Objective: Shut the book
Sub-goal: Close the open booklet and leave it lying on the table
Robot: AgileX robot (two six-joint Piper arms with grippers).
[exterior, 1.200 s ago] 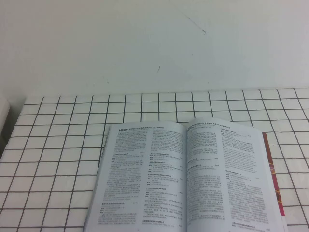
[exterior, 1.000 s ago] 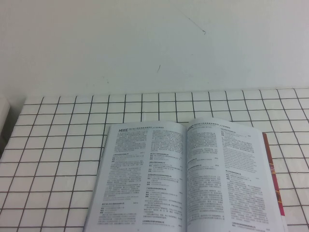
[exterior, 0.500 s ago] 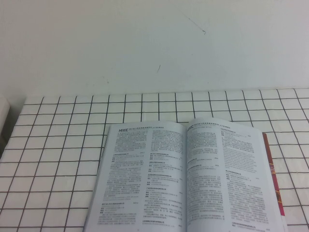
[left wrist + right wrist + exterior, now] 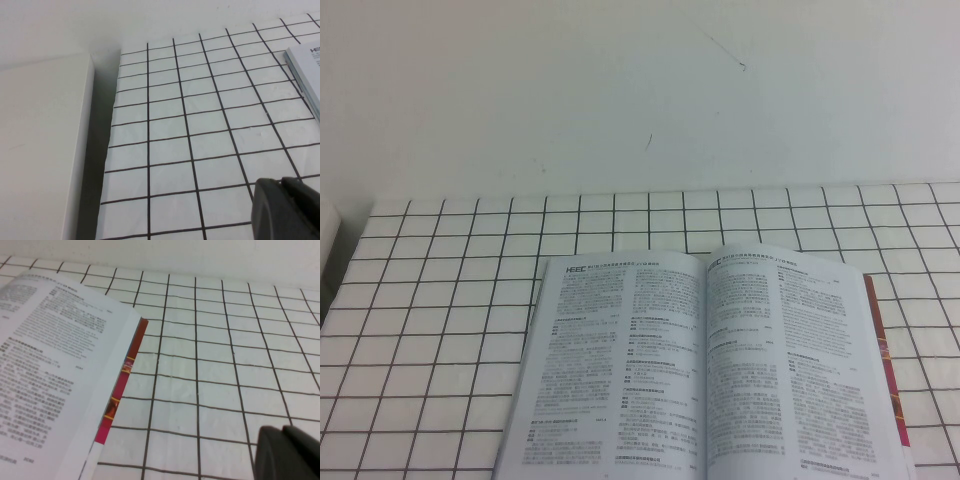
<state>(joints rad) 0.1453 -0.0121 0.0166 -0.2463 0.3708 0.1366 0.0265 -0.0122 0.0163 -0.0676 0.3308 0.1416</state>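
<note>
Robot test bench in a plain lab-like room, bare white wall (image 4: 620, 90) (a few faint scuffs), white cloth (image 4: 450, 300) ruled with a black grid as work surface, white panel (image 4: 40, 150) beside its edge, left gripper (image 4: 285, 210) above the cloth's left part, right gripper (image 4: 287, 452) above its right part.

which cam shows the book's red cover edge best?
Right wrist view: the red cover edge runs close and unblocked along the book. High view shows a thin sliver; left wrist view only a page corner. The left gripper and right gripper are over the grid cloth, off the book.
</note>
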